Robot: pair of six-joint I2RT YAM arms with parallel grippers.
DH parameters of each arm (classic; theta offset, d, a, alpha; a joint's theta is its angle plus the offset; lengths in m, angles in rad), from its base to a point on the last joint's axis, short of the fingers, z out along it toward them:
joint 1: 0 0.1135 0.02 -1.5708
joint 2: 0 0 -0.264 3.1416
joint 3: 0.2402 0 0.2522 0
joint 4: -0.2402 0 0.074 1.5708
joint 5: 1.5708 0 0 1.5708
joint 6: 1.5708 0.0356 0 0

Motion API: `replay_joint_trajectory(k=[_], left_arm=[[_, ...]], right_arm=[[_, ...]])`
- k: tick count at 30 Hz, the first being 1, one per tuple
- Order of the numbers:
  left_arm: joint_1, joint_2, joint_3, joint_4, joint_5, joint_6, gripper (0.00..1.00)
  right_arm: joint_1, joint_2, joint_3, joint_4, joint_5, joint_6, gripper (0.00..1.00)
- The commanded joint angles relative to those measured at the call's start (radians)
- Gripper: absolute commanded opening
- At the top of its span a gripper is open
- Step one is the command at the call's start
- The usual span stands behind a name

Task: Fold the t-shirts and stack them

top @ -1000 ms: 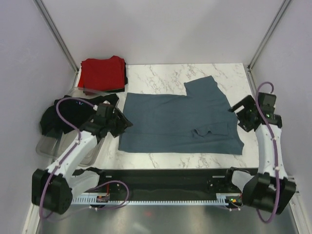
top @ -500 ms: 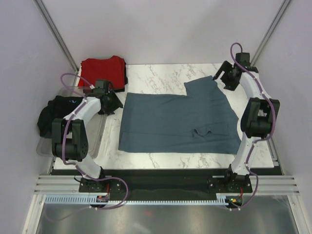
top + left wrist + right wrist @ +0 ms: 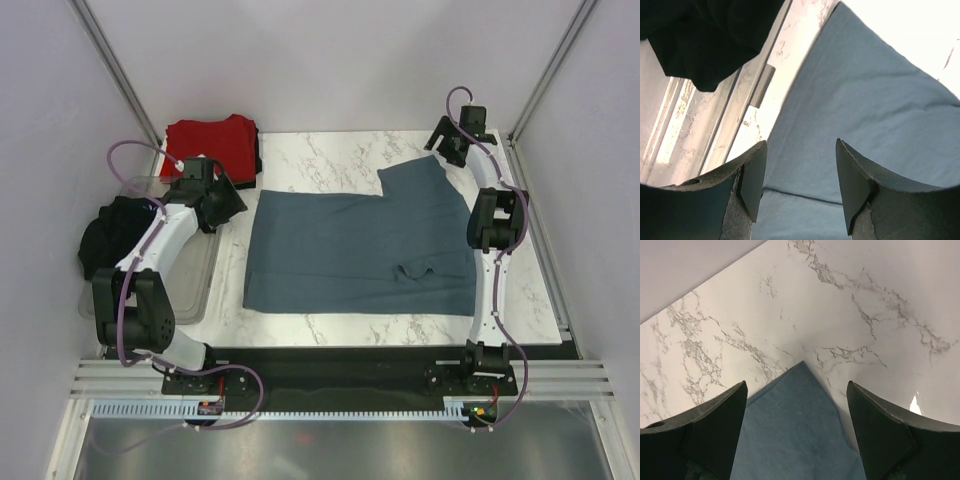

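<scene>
At the far left, a crumpled black cloth t-shirt [image 3: 108,238] lies heaped over the end of a clear grey plastic tray [image 3: 190,280], seemingly waiting its turn. Behind it, in the far left corner of the white marble-patterned table [image 3: 330,150], a bright red cloth t-shirt [image 3: 210,148] sits folded into a neat square. It probably marks the spot where the stack is to grow.

The left gripper [image 3: 235,203] hangs just beside the far left corner of the slate blue-grey cloth t-shirt [image 3: 360,245]. Its fingers [image 3: 752,175] stand apart with nothing between them. In the wrist view they straddle the shirt's left edge, with a hem line behind the tips and the tray rim off to one side.

The blue-grey shirt is spread flat across the middle of the table. One flap reaches toward the far right, and there is a small pucker near the lower right. It is laid out wide, presumably so the two arms can take opposite corners.

The right gripper [image 3: 438,145] hovers over the tip of that far right flap. Its fingers [image 3: 715,425] are spread wide and empty, and the pointed cloth corner lies centred in the gap. Both arms look lined up for a paired pinch on the far edge, with the first fold not yet begun.
</scene>
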Motion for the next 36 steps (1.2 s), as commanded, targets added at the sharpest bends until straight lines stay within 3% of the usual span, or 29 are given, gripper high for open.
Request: replay_joint_trajectory(k=[1, 6, 9, 12, 15, 16, 18, 28, 36], left_arm=[[0.003, -0.040, -0.007, 0.011, 0.000, 0.060, 0.64], [0.003, -0.001, 0.013, 0.011, -0.007, 0.061, 0.64], [0.003, -0.001, 0.016, 0.011, -0.007, 0.052, 0.64], [0.003, 0.004, 0.030, 0.012, 0.015, 0.053, 0.64], [-0.008, 0.038, 0.071, 0.011, 0.008, 0.079, 0.62], [-0.026, 0.050, 0.085, 0.011, 0.000, 0.090, 0.62], [-0.046, 0.093, 0.136, 0.004, -0.038, 0.125, 0.62], [-0.166, 0.396, 0.455, -0.075, -0.178, 0.204, 0.59], [-0.178, 0.634, 0.640, -0.109, -0.172, 0.179, 0.60]], right_arm=[[0.027, 0.057, 0.022, 0.047, 0.030, -0.023, 0.88], [0.049, 0.092, -0.001, 0.050, 0.009, -0.019, 0.76], [0.052, 0.084, -0.010, 0.047, 0.021, -0.010, 0.62], [0.052, 0.069, -0.032, 0.042, 0.038, -0.011, 0.46], [0.050, 0.057, -0.049, 0.044, 0.046, -0.011, 0.24], [0.049, 0.057, -0.049, 0.045, 0.043, -0.007, 0.13], [0.044, 0.052, -0.049, 0.044, 0.035, -0.001, 0.02], [0.037, -0.144, -0.168, 0.090, -0.013, 0.041, 0.00], [0.040, -0.481, -0.564, 0.225, -0.063, 0.079, 0.00]])
